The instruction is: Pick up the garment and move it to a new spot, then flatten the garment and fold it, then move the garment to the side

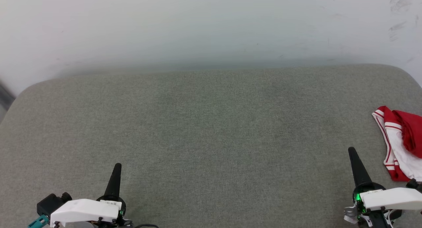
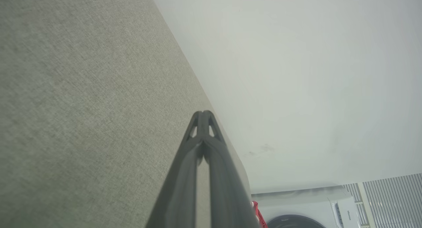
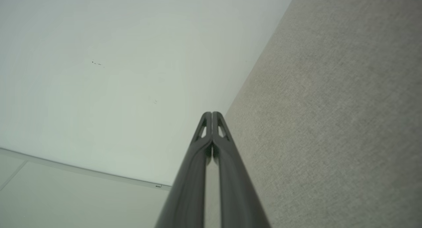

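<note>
1. You have one container in sight: a washing machine at 5 o'clock in the left wrist view, past the end of the bench. Only part of its dark door shows, so you cannot tell what is inside.
2. Your left gripper sits at 7 o'clock in the head view. Its fingers are pressed together tip to tip, point toward 12 o'clock and hold nothing. The left wrist view shows the tips meeting over bare grey fabric.
3. Your right gripper sits at 5 o'clock, leaning slightly toward 11 o'clock. Its fingers are also closed on each other and empty. Neither pair touches the fabric beneath.
4. The garment lies folded on the bench at 3 o'clock, cut off by the picture's edge. You can see red cloth, the white inside and striped trim. It lies near the right fingers, toward their 1 o'clock, apart from the tips.
5. A pale wall stands behind the bench at 12 o'clock.
</note>
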You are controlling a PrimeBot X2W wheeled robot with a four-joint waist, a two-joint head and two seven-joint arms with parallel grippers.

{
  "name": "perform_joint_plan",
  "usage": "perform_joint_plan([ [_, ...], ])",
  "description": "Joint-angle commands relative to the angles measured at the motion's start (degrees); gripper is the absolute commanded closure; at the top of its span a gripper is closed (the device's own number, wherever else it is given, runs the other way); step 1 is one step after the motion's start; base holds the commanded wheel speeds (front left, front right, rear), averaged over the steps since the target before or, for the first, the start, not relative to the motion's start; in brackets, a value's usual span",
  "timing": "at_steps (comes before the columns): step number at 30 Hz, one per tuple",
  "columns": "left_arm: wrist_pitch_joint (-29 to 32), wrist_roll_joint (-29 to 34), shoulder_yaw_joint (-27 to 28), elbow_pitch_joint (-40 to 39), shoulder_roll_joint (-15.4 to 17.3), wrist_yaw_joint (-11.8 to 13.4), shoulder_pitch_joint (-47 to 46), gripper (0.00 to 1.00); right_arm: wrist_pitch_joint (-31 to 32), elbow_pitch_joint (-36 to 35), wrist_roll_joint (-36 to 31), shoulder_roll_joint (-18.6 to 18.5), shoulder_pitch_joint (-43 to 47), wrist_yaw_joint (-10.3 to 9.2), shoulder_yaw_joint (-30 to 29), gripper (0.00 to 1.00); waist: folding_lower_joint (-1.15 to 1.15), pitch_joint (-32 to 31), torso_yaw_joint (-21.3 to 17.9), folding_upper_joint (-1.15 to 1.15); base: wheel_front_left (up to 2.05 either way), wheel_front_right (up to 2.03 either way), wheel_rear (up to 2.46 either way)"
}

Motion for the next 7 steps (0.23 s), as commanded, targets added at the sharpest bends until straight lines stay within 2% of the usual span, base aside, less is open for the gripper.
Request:
perform_joint_plan([
  [1,0.26,-1.33,0.23,-0.11,0.27,-0.43,-1.35,1.0,0.42,-0.11,1.35,-0.37,-1.27,0.01,-0.14,1.0,0.0,0.0,0.01,0.0,0.0,0.0,0.0],
  [7,1.12,-4.6,0.54,0.48,0.23,-0.81,-2.0,1.0,1.3,0.27,4.57,-0.32,-1.69,0.01,-0.41,1.0,0.0,0.01,0.03,0.0,0.0,0.0,0.0],
])
